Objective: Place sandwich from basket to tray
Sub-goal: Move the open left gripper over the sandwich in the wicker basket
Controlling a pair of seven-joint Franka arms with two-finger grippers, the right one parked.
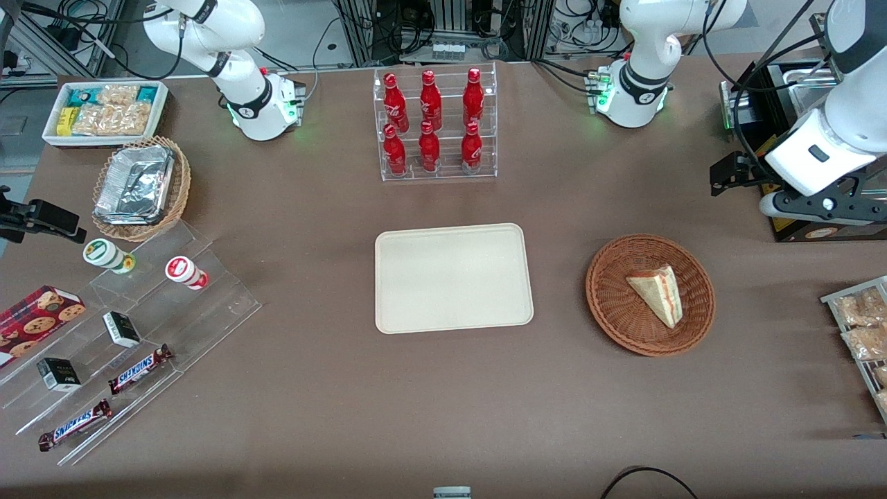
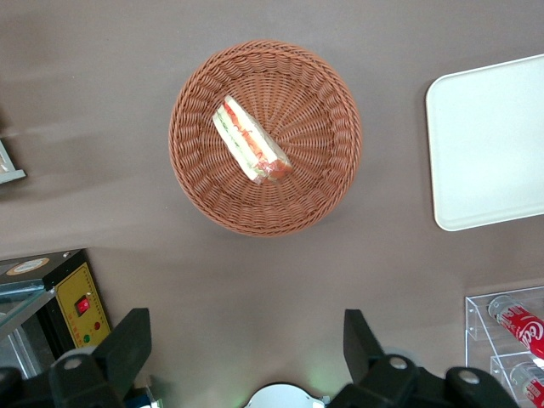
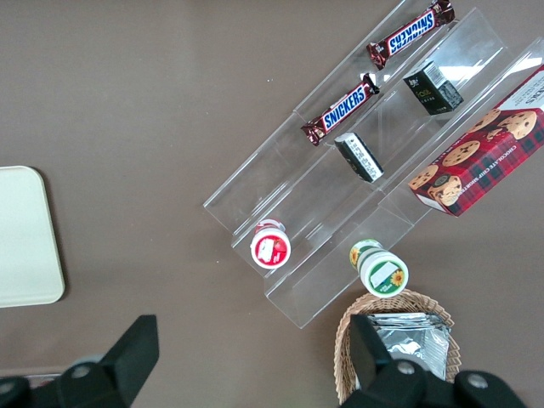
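Spread wide, the claw (image 2: 246,357) hangs high above the bare brown desk (image 2: 110,102), holding nothing. Below it and nearer the front camera sits the basket (image 2: 265,138), with the sandwich (image 2: 250,141) lying inside on its woven floor. Beside the basket, toward the parked arm's end, lies the tray (image 2: 489,140). Red bottles (image 2: 520,321) stand in a clear rack well away from the claw.
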